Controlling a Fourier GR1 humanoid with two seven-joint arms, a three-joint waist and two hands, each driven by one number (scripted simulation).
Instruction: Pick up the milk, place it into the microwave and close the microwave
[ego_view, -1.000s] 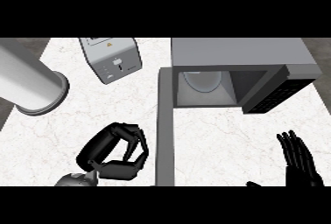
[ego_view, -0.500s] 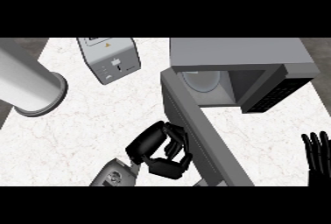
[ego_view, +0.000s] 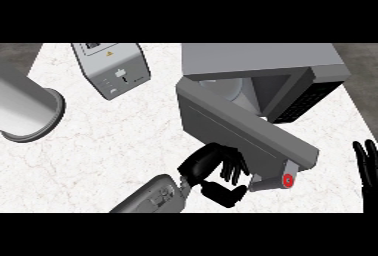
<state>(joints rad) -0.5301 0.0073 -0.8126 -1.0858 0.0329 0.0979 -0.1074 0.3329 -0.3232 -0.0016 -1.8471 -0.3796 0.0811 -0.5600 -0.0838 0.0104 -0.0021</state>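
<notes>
White marble counter, microwave (ego_view: 258, 65) door (ego_view: 244, 132) half swung.

Left hand (ego_view: 214, 170), fingers curled but holding nothing, presses the door's outer face; right hand (ego_view: 367, 167) rests open at the right edge. Closing is underway. Milk isn't visible, presumably inside the cavity. Next: push the door flush.

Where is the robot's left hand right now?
In the head view, low and centre, the left hand sits against the outer face of the half-shut microwave door, near its handle.
</notes>
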